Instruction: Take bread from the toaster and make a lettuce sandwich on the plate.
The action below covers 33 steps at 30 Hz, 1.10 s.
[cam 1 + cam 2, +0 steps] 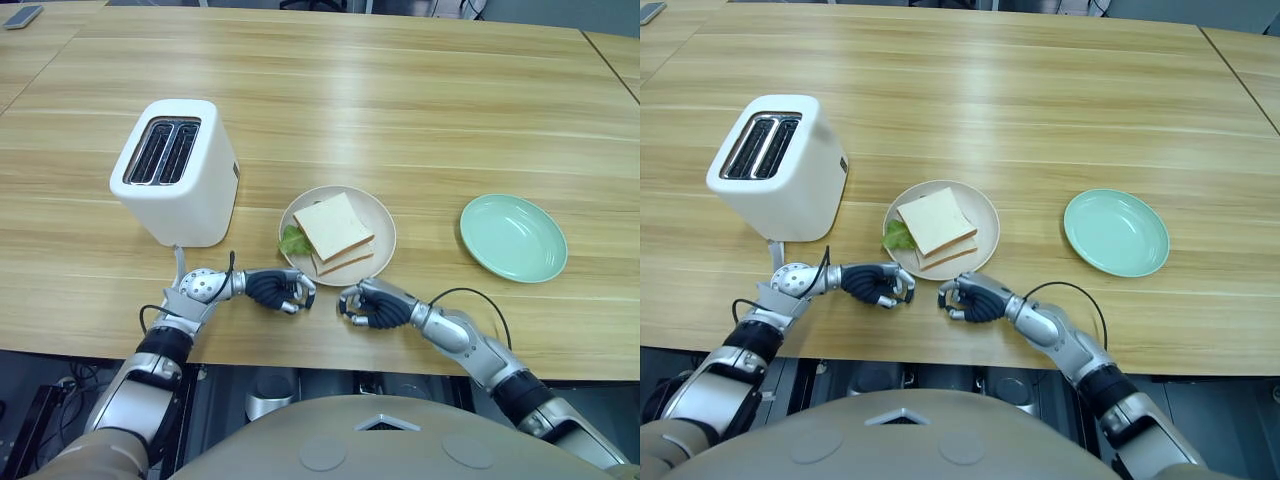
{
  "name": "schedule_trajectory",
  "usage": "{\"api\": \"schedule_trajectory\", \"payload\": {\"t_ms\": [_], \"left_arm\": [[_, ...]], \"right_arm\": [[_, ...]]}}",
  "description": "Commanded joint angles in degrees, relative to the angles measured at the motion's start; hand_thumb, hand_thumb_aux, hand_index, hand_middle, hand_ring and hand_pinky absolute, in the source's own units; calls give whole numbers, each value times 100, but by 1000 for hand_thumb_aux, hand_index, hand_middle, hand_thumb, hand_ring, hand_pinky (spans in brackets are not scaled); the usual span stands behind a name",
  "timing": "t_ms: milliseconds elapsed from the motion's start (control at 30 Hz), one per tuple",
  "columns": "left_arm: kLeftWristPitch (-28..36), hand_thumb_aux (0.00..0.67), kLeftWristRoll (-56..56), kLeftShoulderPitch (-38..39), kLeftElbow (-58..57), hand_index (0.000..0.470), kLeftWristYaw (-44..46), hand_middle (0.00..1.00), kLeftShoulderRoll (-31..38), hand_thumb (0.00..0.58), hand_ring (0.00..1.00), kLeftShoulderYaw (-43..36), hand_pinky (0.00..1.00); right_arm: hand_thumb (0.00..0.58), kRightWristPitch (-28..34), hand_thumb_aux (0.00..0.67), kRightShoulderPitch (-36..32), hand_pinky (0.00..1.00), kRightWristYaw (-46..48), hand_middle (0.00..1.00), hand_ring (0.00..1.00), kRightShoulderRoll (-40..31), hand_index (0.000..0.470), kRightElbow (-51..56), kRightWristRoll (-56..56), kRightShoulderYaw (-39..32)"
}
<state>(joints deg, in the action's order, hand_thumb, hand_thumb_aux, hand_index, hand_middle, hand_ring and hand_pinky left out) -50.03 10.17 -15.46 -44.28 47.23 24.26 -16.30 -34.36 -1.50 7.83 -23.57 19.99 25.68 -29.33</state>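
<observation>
A white toaster (178, 170) stands on the left of the wooden table, its two slots dark with no bread showing. To its right a beige plate (381, 216) holds a sandwich: two bread slices (334, 228) stacked, with green lettuce (293, 240) poking out at the left edge. My left hand (278, 289) moves low over the table just in front of the plate's left side, fingers curled, holding nothing. My right hand (370, 303) moves in front of the plate's right side, fingers likewise curled and empty. Both hands are at the plate's front rim.
A light green plate (513, 237) sits to the right of the sandwich plate. A dark phone (22, 16) lies at the far left corner. The toaster's cord (179, 262) runs down toward the front edge beside my left wrist.
</observation>
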Motion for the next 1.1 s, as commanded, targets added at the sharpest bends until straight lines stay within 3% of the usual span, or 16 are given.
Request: {"api": "schedule_trajectory", "payload": {"t_ms": [33, 133, 433, 500, 567, 600, 633, 667, 700, 733, 767, 800, 933, 1100], "left_arm": [[-4, 670, 869, -448, -870, 460, -1404, 1000, -99, 580, 1000, -86, 1000], [20, 670, 1352, -895, -1380, 460, -2543, 1000, -250, 580, 1000, -174, 1000], [327, 670, 1691, -1984, -2516, 460, -4870, 1000, -855, 580, 1000, -60, 1000], [248, 578, 1536, -2082, -2641, 397, -4989, 1000, -965, 569, 1000, 49, 1000], [79, 389, 1325, -2097, -2700, 267, -4935, 1000, -1038, 478, 1000, 206, 1000], [-44, 389, 1211, -2081, -2701, 267, -4866, 1000, -1062, 478, 1000, 287, 1000], [-203, 155, 1022, -2047, -2686, 106, -4721, 980, -1097, 237, 980, 409, 980], [-388, 53, 739, -1996, -2652, 36, -4453, 847, -1148, 87, 847, 571, 847], [-575, 53, 373, -1931, -2585, 36, -4083, 847, -1213, 87, 847, 752, 847], [-738, 0, -76, -1848, -2480, 0, -3605, 404, -1285, 0, 404, 957, 404], [-821, 0, -578, -1756, -2323, 0, -3092, 157, -1361, 0, 157, 1162, 157], [-823, 0, -1101, -1665, -2116, 0, -2586, 31, -1436, 0, 31, 1352, 31], [-338, 0, -2917, -1265, -907, 0, -1025, 0, -1645, 0, 0, 1909, 0], [197, 0, -3716, -728, 621, 0, -611, 0, -1760, 0, 0, 2093, 0]], "right_arm": [[580, 251, 670, -350, 1000, -721, 1000, 1000, 265, 460, 695, 509, 161], [580, 359, 670, -771, 1000, -1347, 1000, 1000, 574, 460, 1267, 757, 206], [580, 562, 670, -2275, 1000, -3311, 1000, 1000, 1292, 460, 3450, 1023, 440], [580, 442, 670, -2499, 1000, -3611, 1000, 1000, 1380, 460, 3788, 952, 518], [580, 306, 670, -2664, 1000, -3882, 1000, 1000, 1412, 460, 4022, 882, 616], [580, 217, 670, -2713, 1000, -4018, 1000, 1000, 1399, 460, 4071, 868, 663], [580, 94, 670, -2732, 1000, -4141, 1000, 1000, 1372, 460, 4076, 848, 707], [563, -64, 554, -2724, 973, -4242, 973, 973, 1331, 381, 4021, 831, 749], [563, -229, 554, -2688, 973, -4320, 973, 973, 1278, 381, 3920, 805, 799], [480, -424, 391, -2630, 427, -4357, 427, 427, 1227, 269, 3779, 752, 858], [432, -632, 331, -2556, 239, -4349, 239, 239, 1182, 227, 3620, 656, 938], [0, -836, 0, -2467, 0, -4325, 0, 0, 1135, 0, 3437, 521, 1038], [0, -1461, 0, -2013, 0, -3985, 0, 0, 966, 0, 2511, -208, 1524], [0, -1639, 0, -1396, 0, -3280, 0, 0, 852, 0, 1228, -1124, 2006]]}}
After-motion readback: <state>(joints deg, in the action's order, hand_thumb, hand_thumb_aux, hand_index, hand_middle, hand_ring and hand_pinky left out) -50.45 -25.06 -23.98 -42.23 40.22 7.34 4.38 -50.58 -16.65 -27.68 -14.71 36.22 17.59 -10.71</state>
